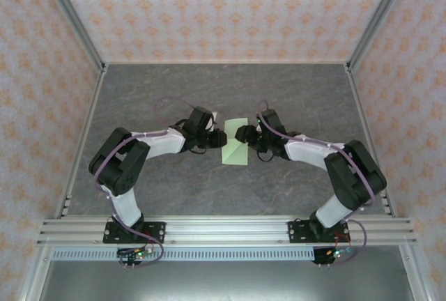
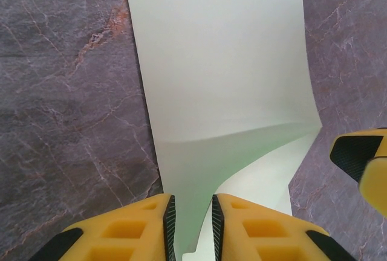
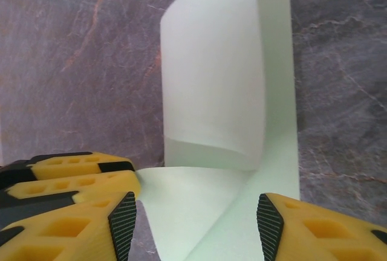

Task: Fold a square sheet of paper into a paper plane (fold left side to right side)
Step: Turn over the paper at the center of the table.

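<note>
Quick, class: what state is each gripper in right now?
Left gripper: narrowly open, paper in the gap.
Right gripper: wide open, holding nothing.

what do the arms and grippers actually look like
The left arm and right arm have black joints, white link shells and thin lilac cables looping alongside. The left gripper and right gripper have yellow moulded fingers with recessed pockets and black ribbed pads.
</note>
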Robot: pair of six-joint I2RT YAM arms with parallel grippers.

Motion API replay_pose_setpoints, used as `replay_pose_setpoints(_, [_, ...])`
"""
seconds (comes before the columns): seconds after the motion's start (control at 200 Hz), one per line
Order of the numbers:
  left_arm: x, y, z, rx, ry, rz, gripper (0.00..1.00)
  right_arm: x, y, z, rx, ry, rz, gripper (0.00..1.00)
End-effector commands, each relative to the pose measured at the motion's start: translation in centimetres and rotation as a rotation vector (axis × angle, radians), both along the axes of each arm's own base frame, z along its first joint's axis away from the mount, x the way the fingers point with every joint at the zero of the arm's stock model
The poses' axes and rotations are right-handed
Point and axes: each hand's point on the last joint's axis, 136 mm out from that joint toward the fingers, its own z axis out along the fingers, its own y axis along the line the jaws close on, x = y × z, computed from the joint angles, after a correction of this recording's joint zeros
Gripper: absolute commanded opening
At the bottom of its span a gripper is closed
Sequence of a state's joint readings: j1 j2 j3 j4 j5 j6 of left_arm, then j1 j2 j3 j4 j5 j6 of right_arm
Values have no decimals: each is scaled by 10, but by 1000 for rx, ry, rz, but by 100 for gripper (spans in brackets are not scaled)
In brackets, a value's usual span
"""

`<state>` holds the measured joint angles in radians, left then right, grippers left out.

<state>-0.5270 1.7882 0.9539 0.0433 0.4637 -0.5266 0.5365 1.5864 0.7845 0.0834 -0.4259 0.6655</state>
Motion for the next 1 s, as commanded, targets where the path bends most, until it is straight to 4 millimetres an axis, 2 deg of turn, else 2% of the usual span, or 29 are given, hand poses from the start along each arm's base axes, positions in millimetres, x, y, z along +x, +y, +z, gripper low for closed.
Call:
replay_pose_setpoints(0.0, [6,5,10,-10,-36,17,25,-4,-9,-11,-39,30,-25,59])
replay_pose_setpoints(0.09, [7,5,10,-5,-37,16,18,-3,-6,-13,-30,40,-25,59])
replay_pose_setpoints(0.23, [6,8,10,10,-39,20,9,2,8,-17,33,59,-4,58])
replay_pose_setpoints(0.41, [5,10,14,18,-49,20,8,12,26,-14,96,42,31,54])
replay_pose_setpoints(0.53, [6,12,14,26,-49,26,8,16,37,-14,138,37,60,43])
replay_pose_setpoints(0.631, [5,18,16,42,-57,39,12,17,39,-10,152,19,73,25])
replay_pose_setpoints(0.686, [4,24,21,35,-67,62,16,17,38,-5,144,-1,81,16])
replay_pose_setpoints(0.776, [1,41,37,-10,-94,115,32,18,32,9,136,-44,90,6])
replay_pose_setpoints(0.851, [-4,55,56,-77,-116,170,47,19,24,27,176,-96,95,4])
replay_pose_setpoints(0.891, [-8,62,67,-106,-134,190,58,21,20,41,210,-136,95,3])
replay_pose_setpoints(0.996, [-24,78,99,-161,-199,240,77,21,8,82,280,-237,102,3])
